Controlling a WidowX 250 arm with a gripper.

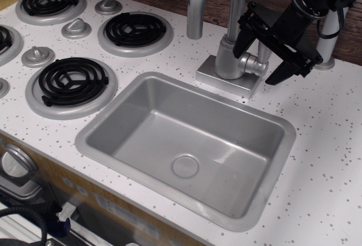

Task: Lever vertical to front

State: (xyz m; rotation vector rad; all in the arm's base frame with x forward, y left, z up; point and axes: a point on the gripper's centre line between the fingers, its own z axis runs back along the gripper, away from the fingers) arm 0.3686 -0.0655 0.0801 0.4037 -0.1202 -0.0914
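I've got the end effector (258,54) parked at the faucet (226,59), far right of the sink (186,144), w/ its black fingers (244,35) spread wide, holding nothing. One finger sits left by the faucet body, the other (281,75) hangs right, so the gap straddles the side cylinder. The lever (263,50) is in that gap: stubby cylinder sticks out right of the faucet base, and the paddle looks to stand upright behind the black frame, mostly hidden, so I can't confirm its exact angle. Can't tell if either finger touches it yet; looks close but apart. My read: the wide stance is there to bracket the paddle so a closing or sweeping motion catches it w/o slipping off the taper. Arm comes in from far right, prob. to keep clear of the tall spout (206,3). Next I'd need to pull the paddle toward the near edge of the bench (328,161). Risk: the finger rides over the cylinder instead of the paddle. Burners (70,82) and knobs (76,28) at left are well apart, no issue.
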